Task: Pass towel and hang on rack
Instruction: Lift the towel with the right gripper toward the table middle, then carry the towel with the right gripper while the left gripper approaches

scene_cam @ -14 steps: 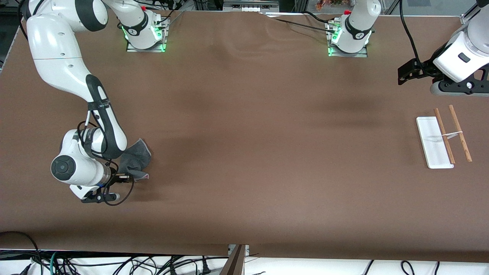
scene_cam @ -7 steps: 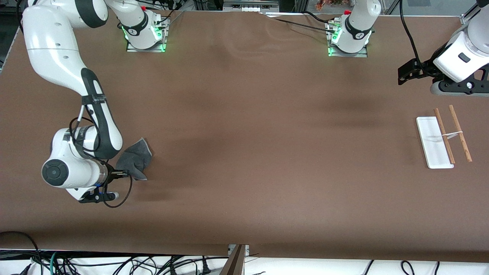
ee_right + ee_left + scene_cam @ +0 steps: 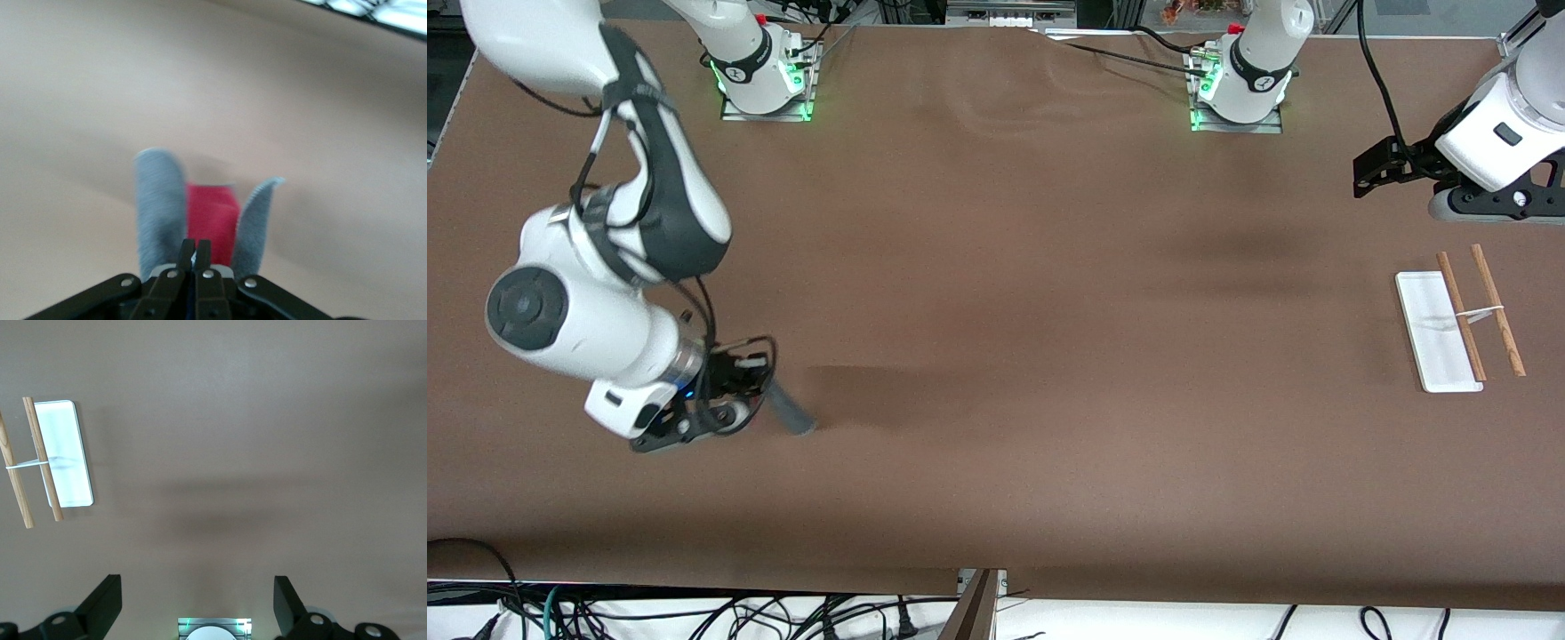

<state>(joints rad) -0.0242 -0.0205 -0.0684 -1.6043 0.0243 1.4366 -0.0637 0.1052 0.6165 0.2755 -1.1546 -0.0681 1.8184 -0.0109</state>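
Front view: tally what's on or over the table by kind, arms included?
Towel: 1, hanging from the right gripper, jaws shut on it
Rack: 1, at the left arm's end
Arms: 2, the left gripper waiting above the table, jaws open
Total: 4

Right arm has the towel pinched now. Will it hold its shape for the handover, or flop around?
Likely floppy: the towel droops from the shut right gripper in loose folds, its red reverse showing. It probably weighs little, since a narrow pinch carries it. Expect sway in transit; the open left gripper, waiting near the rack, may need a hanging edge.
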